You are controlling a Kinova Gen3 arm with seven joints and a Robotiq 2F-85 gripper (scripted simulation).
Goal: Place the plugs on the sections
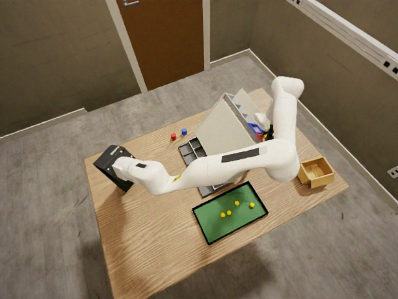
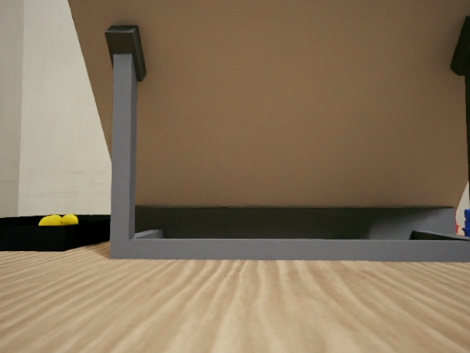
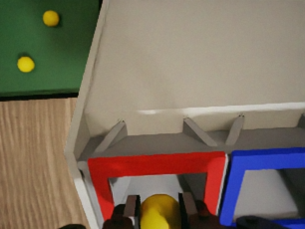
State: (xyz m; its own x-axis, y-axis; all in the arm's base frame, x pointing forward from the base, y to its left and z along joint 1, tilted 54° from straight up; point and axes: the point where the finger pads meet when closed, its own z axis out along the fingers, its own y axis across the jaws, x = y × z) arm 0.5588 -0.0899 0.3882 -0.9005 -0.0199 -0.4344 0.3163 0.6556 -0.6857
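The end effector (image 3: 158, 211) is clamped on a yellow marble (image 3: 159, 210) at the bottom centre of the wrist view, directly over the red-banded funnel (image 3: 155, 164); the blue-banded funnel (image 3: 259, 159) lies to its right. In the top view, the white arm (image 1: 227, 162) reaches from its base at left across the counter (image 1: 136, 227), elbow bent back over the cover (image 1: 221, 130). The red plug (image 1: 173, 136) and blue plug (image 1: 184, 131) stand near each other, left of the cover.

Open cardboard box (image 1: 317, 172) near table edge; brown door (image 1: 160, 39) behind.
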